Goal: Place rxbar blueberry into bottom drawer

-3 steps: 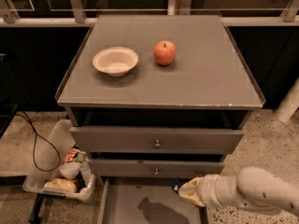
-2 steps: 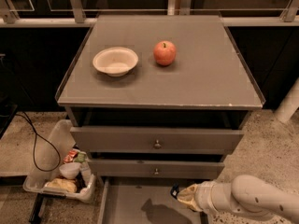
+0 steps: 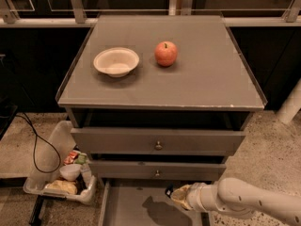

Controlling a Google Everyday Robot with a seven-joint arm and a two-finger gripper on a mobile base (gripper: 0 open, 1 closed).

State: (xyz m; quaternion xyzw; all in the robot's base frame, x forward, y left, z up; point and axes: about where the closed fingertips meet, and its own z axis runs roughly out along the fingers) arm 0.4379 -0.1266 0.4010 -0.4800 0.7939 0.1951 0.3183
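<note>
My hand (image 3: 176, 195) is hanging low at the front of the desk (image 3: 207, 79), reaching in from the right over the open bottom drawer (image 3: 123, 210), with my pale arm trailing off to the lower right. The hand is closed. A small dark shape is poking out at its left tip, and I am taking that for the bar (image 3: 168, 191). It is too small for me to make out its lettering or its long axis. I am judging it to be carried at the hand and not lying in the drawer.

What I am minding is this: the hand is sitting over the right part of the drawer, and the bare floor is lying below it and to its left. Its shadow (image 3: 157, 212) is falling on that floor, so I am judging the hand to be above the tray, not touching it. The coming move, as I am reading it, is a short drop and a letting go, leaning left to stay off the right wall.

Just above the hand, the middle drawer (image 3: 141, 170) is showing its knobbed front, so I am wary of lifting into it. On the desk top a bowl (image 3: 116, 61) and an apple (image 3: 166, 53) are standing side by side, well apart from me. A bin (image 3: 51, 147) is sitting on the floor to the left
</note>
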